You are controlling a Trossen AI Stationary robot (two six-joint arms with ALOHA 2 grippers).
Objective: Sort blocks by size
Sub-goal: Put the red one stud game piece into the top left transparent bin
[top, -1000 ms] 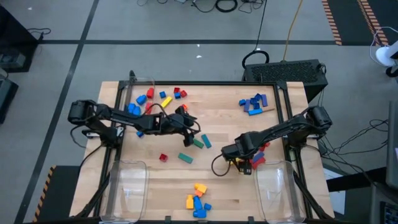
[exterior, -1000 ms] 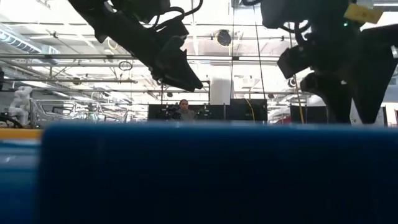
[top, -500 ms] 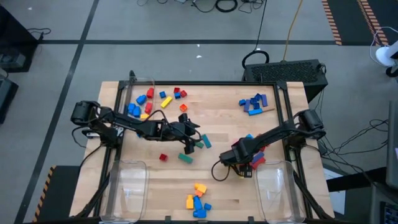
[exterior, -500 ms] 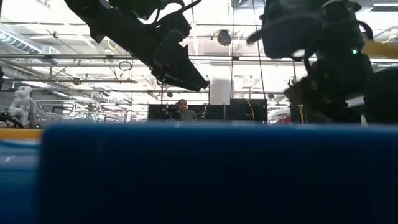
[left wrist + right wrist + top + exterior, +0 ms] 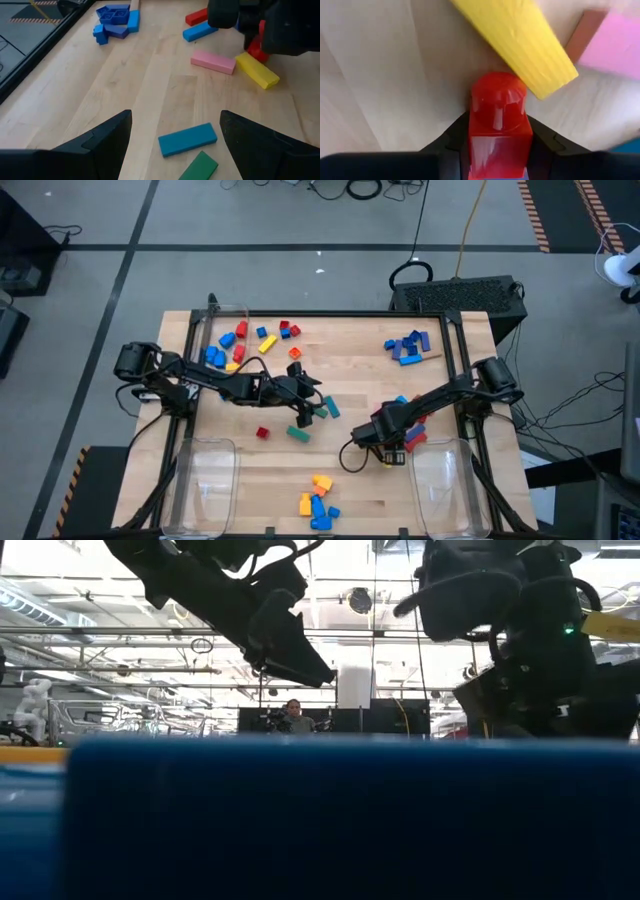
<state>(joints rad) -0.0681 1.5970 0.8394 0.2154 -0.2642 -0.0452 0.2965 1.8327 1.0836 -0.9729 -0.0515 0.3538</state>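
Note:
The blocks lie in loose groups on the wooden table (image 5: 350, 370). My right gripper (image 5: 386, 442) points down into the right-hand cluster, shut on a small red block (image 5: 498, 117) beside a yellow bar (image 5: 517, 42) and a pink bar (image 5: 615, 45). My left gripper (image 5: 175, 145) stands open over the table's middle. A teal brick (image 5: 187, 139) and a green brick (image 5: 198, 166) lie flat on the wood between its fingers, which do not touch them. In the low view a blue block (image 5: 340, 815) hides the tabletop. My right gripper pinches the red block's two opposite sides (image 5: 476, 131) between its two fingers, which come from above and point down. The block's studded end (image 5: 498, 92) sticks out past the fingertips, close to the yellow bar's end. Whether it is off the wood I cannot tell.
More blocks lie at the far left (image 5: 245, 340), a blue pile lies at the far right (image 5: 407, 346), and an orange, yellow and blue group lies near the front edge (image 5: 317, 502). Clear bins stand at the near left (image 5: 205, 485), near right (image 5: 445, 485) and far left (image 5: 222, 320).
My right gripper has gone down onto the right-hand cluster. My left gripper has shifted a little toward the near edge, over the teal and green bricks, and has then kept still.

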